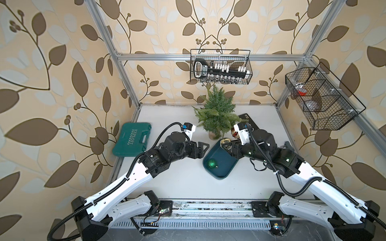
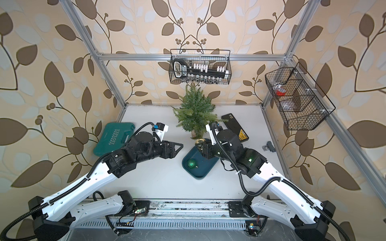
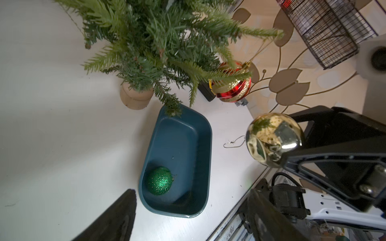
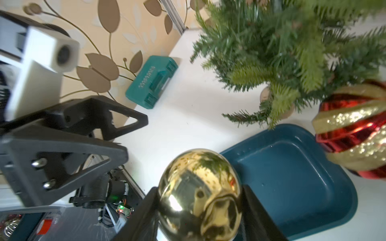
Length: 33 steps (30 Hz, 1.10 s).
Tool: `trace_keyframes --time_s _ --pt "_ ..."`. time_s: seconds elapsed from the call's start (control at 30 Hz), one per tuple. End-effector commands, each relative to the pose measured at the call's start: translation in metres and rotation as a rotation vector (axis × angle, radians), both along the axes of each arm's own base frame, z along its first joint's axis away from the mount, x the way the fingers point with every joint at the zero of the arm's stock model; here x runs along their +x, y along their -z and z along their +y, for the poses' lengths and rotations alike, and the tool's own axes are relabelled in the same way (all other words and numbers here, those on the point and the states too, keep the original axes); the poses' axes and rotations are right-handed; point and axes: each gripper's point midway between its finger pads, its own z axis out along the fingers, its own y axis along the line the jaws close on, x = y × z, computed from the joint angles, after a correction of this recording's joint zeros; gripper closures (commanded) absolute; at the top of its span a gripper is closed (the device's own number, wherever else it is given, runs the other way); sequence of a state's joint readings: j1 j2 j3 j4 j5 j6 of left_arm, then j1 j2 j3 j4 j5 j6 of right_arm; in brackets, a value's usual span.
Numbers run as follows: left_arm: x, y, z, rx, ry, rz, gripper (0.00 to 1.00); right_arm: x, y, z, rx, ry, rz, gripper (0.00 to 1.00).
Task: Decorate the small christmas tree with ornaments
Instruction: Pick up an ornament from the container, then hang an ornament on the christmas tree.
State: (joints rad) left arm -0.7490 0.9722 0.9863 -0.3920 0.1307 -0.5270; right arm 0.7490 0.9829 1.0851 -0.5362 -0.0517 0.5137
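Surface: white tabletop (image 1: 177, 183), with leaf-pattern wallpaper behind it.
Tree: small green fir with beige wrapped base (image 1: 216, 116), standing upright near the back of the table.
Hung: large red-and-gold ribbed ball (image 3: 231, 83), which seems to hang by its string from a low branch.
In hand: small shiny gold ball (image 3: 273, 139), clamped between the fingers of the right gripper (image 4: 200, 217) and lifted beside the tree.
Waiting: glittery green ball (image 1: 212, 163), lying in the dark teal plastic tray (image 1: 223, 164).
Other arm: left gripper (image 1: 205, 146), fingers wide and empty, near the tray.
Progress: about one third, I judge; two balls are not yet hung.

Bright even light; glare on gold ball (image 4: 198, 194); right wrist blur
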Motion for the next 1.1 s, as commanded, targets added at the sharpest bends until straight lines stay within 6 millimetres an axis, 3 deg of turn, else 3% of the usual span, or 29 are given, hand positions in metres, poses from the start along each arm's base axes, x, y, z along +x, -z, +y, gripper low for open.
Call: trace_keyframes --time_s 0.0,0.2,0.47,0.63,1.07 --pt "0.000 -0.042 -0.007 -0.080 0.057 -0.068 0.16 0.000 -0.042 -0.002 0.034 -0.017 -0.064 0.49" --pt "0.011 -0.081 -0.008 -0.079 0.050 -0.101 0.18 0.027 -0.105 -0.019 0.055 0.071 -0.157 0.49" --pt "0.032 -0.120 -0.019 -0.089 0.072 -0.118 0.18 0.078 -0.144 -0.044 0.132 0.168 -0.172 0.48" --pt "0.045 -0.129 -0.022 -0.096 0.059 -0.128 0.18 0.104 -0.153 -0.053 0.176 0.189 -0.162 0.48" --pt "0.065 -0.123 -0.018 -0.113 0.023 -0.098 0.18 0.148 -0.153 -0.044 0.206 0.185 -0.145 0.49"
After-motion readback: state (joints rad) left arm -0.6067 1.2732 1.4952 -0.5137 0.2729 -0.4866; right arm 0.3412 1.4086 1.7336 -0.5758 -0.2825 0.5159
